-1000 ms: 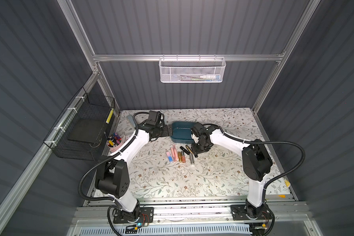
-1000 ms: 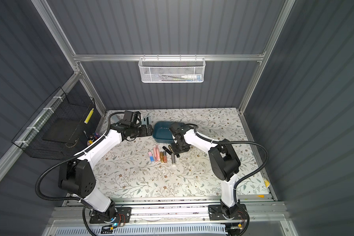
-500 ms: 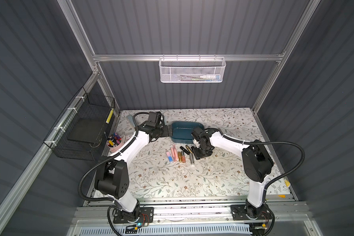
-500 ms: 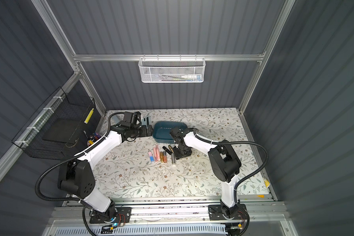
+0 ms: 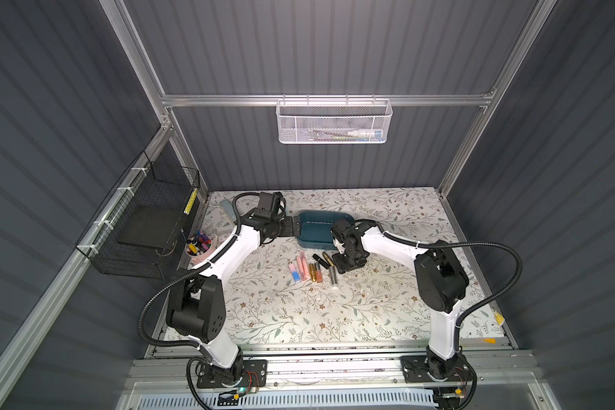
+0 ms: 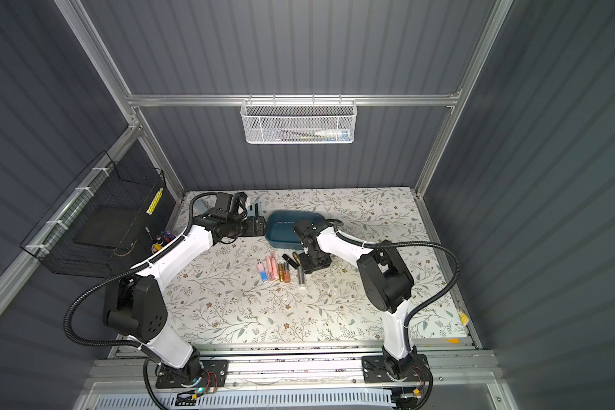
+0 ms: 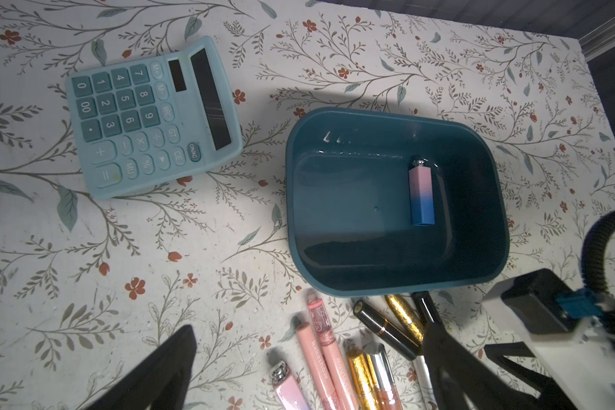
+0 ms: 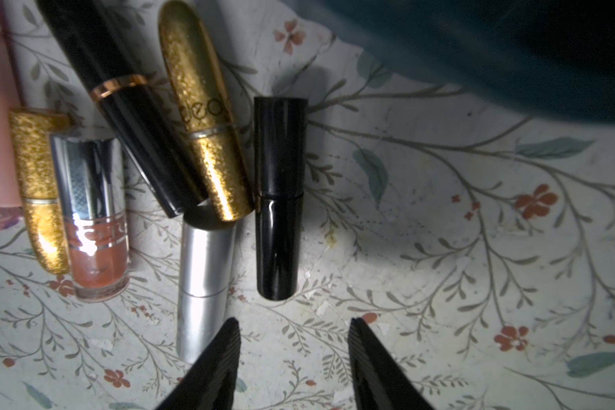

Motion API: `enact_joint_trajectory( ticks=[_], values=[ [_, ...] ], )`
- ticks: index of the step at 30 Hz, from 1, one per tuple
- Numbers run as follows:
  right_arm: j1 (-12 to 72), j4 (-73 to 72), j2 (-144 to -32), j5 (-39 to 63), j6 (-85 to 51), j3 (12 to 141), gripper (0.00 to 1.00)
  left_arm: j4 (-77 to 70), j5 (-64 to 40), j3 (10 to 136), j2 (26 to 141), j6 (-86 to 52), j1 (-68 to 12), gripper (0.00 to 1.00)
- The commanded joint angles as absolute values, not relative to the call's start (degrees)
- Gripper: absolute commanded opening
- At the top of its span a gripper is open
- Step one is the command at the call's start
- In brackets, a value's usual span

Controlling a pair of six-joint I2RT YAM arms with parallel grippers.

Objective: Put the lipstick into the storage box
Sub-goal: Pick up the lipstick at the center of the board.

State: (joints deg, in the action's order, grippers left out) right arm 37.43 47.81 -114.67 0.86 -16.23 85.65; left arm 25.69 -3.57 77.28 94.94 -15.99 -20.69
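Floral desk (image 5: 370,301). Teal storage box (image 5: 316,230) at twelve o'clock of centre. Empty left pincer (image 5: 292,226) gapes at box's nine o'clock; empty right pincer (image 8: 294,323), jaws parted, at five. Inside box lies pink-blue lipstick (image 7: 421,195); black lipstick (image 8: 279,198) on desk before right pincer.

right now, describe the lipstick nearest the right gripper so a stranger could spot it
Find the dark teal storage box; lipsticks lie in a row beside it. At the end by the right gripper lies a glossy black tube, plain all over, unlike the gold-banded black tube nearby.
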Motion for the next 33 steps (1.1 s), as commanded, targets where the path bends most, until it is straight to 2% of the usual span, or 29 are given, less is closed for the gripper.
enact_joint_trajectory(
  ticks=[1,21,33],
  values=[
    [35.8,48.2,-116.5,0.8,-14.6,87.2,0.52,27.8,-3.5,79.0,94.5,-14.1,-20.7,1.0],
    [34.6,48.1,-121.8,4.0,-13.3,91.5,0.52,31.0,-1.8,83.4,96.1,-12.4,-20.7,1.0],
    [34.5,47.5,-122.4,6.3,-13.6,90.2,0.46,30.5,-1.8,83.0,97.1,-12.8,-20.7,1.0]
  ],
)
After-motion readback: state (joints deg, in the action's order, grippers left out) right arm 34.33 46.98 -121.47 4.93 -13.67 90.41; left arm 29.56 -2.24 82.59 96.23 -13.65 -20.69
